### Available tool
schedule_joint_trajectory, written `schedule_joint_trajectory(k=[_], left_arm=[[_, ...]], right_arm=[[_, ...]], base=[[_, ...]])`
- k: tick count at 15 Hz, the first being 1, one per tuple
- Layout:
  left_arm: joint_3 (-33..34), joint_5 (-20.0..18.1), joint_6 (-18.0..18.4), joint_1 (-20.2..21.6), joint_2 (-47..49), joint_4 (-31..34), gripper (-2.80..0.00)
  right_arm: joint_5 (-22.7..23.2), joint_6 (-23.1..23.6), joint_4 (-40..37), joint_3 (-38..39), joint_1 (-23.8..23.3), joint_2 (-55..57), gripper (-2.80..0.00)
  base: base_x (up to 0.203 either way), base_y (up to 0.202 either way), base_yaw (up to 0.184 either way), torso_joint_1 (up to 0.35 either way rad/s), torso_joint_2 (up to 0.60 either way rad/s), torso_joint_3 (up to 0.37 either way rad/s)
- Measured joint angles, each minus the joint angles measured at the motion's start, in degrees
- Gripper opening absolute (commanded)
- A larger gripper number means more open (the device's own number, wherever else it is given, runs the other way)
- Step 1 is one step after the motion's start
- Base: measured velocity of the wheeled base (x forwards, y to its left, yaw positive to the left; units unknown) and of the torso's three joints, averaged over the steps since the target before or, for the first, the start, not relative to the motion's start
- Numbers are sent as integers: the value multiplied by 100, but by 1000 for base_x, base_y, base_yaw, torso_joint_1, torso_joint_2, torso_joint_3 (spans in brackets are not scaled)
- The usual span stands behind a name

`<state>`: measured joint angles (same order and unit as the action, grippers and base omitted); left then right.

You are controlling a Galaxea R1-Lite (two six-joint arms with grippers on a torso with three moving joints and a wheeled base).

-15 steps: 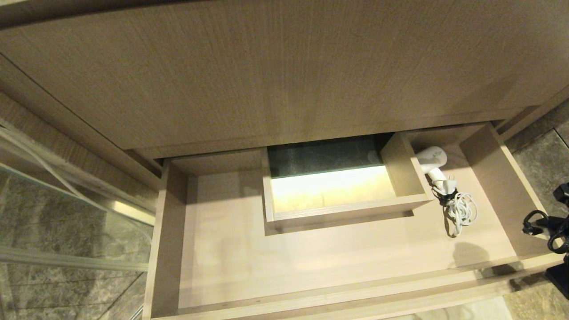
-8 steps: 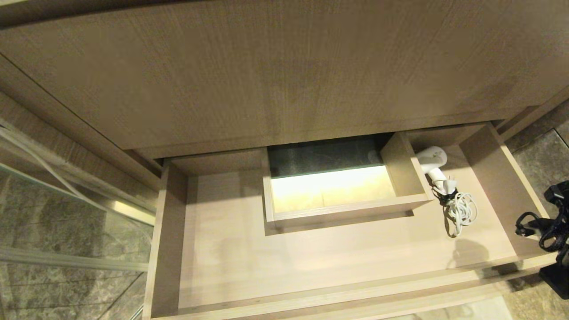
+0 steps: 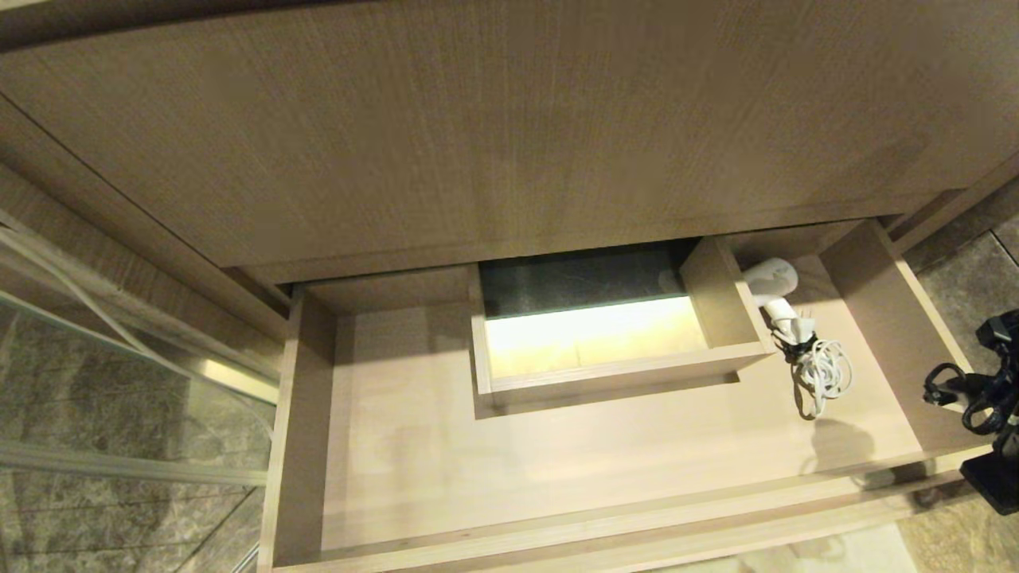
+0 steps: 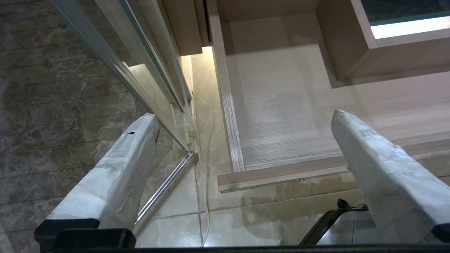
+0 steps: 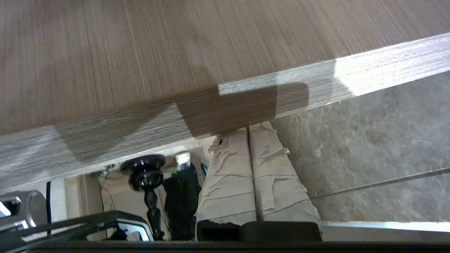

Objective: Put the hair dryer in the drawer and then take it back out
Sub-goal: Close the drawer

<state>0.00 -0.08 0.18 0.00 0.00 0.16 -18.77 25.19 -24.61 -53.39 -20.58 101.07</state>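
Lying in the open drawer [image 3: 605,469], head view: the hair dryer [image 3: 776,294] rests beside the boxed cutout [image 3: 613,350], its bundled cord [image 3: 820,374] trailing toward the drawer front, well apart from the right arm [image 3: 983,398] outside the drawer's right wall. Left wrist view: left hand [image 4: 242,165], fingers [image 4: 119,168] spread wide and empty, hangs over the drawer's front corner [image 4: 232,175] and marble floor [image 4: 70,105]. Right wrist view: right hand [image 5: 249,135], fingers [image 5: 228,175] pressed together, holding nothing, tips at the drawer's edge [image 5: 281,95].

Tall wood-grain panel [image 3: 493,135] above; grey marble floor [image 3: 967,263] (veined); glass partition [image 3: 95,382] at left.
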Motion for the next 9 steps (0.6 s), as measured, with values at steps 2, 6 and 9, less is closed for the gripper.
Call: schedule_joint_trajectory(k=[2,6,9], left_arm=[[0,-2,0,0,0,-1,0],[0,-1,0,0,0,1,0],[0,-2,-2,0,0,0,0]], right_arm=[[10,-9,255,8,-1,-20,-280],[47,-16,494,-3,5,-44,-280],[124,-4,816,-34,19,-49,-280]], base=[[0,0,0,0,0,0],[0,0,0,0,0,0],[0,0,0,0,0,0]])
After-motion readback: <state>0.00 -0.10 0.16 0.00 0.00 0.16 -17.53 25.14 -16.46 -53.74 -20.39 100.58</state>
